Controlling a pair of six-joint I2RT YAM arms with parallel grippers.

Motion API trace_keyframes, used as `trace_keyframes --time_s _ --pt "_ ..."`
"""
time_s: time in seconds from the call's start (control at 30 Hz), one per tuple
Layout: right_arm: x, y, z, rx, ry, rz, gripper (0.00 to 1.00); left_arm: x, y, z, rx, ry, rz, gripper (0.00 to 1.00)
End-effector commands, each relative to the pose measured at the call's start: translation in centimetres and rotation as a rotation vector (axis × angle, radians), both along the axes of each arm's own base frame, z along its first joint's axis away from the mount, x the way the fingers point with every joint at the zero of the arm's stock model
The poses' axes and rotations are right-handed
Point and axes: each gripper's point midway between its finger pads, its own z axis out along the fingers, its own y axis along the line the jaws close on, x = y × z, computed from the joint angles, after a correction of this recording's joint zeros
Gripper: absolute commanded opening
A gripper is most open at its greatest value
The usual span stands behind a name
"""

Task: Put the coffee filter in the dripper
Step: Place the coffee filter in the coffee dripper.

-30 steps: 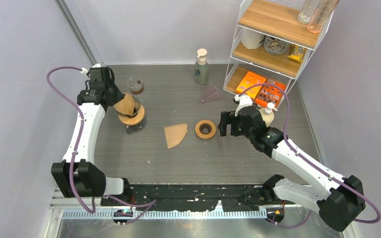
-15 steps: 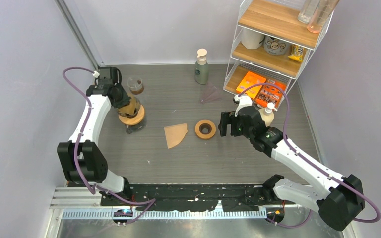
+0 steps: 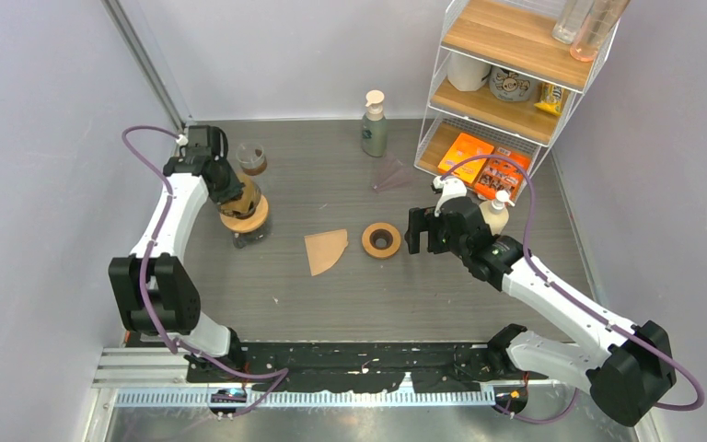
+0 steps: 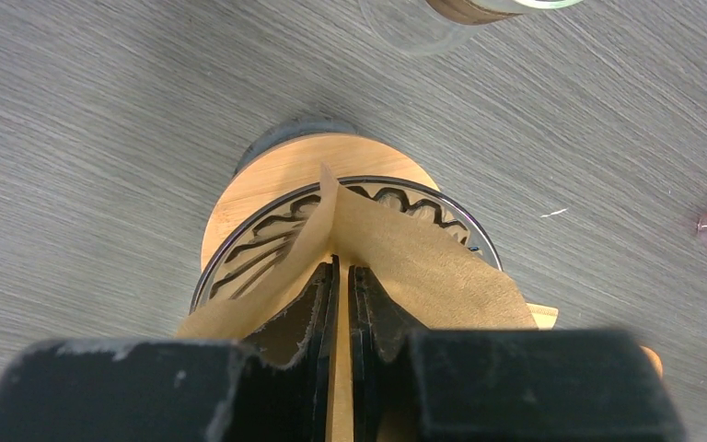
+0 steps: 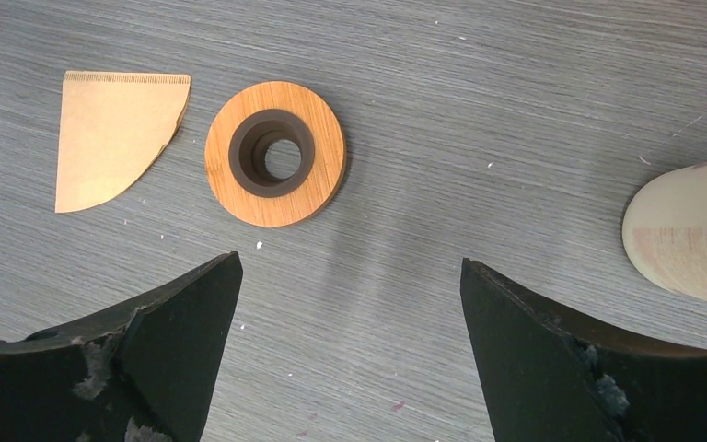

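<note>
Left wrist view: the filter [image 4: 405,249] is pinched by the left jaws, half-seated in the dripper [image 4: 258,184] for pressing down, while in the right wrist view the right jaws are seen spread above the desk [image 5: 515,138].

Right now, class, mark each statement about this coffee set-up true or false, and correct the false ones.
1. The left gripper pinches a paper filter that sits partly inside the dripper. True.
2. The right gripper holds the wooden ring. False: it is open, and the ring lies untouched on the table.
3. A second filter lies flat beside the wooden ring. True.
4. The pump bottle stands on the shelf. False: it stands on the table, beside the shelf.
</note>
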Motion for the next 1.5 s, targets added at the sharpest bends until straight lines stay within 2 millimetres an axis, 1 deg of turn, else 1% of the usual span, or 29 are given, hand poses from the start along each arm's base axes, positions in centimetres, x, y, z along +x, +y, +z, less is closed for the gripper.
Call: trace_keyframes --time_s 0.0,0.1,0.13,0.33,0.5,0.8,1.47 --pt "0.6 -0.2 0.5 -0.006 -0.024 -0.019 0.95 0.4 0.2 0.4 0.02 -0.006 -0.006 0.14" --pt "0.6 -0.2 0.5 -0.007 -0.023 -0.02 0.95 0.3 0.8 0.2 0.049 0.014 0.019 0.12" --pt "0.7 -0.3 0.4 -0.009 -0.023 -0.022 0.96 0.2 0.0 0.1 0.057 0.02 -0.001 0.12" --pt "0.7 -0.4 0.3 -0.014 -0.023 -0.027 0.95 -0.1 -0.2 -0.5 0.061 0.046 -0.005 0.08" --pt "0.8 -0.4 0.1 -0.019 -0.016 -0.028 0.95 -0.1 -0.6 -0.9 0.053 0.047 -0.013 0.07" --pt "0.8 -0.4 0.2 -0.018 -0.02 -0.031 0.96 0.1 -0.3 -1.6 0.068 0.073 -0.013 0.07" --pt "0.8 -0.4 -0.1 -0.027 -0.01 -0.029 0.95 -0.3 -0.3 -3.4 0.074 0.125 -0.021 0.06"
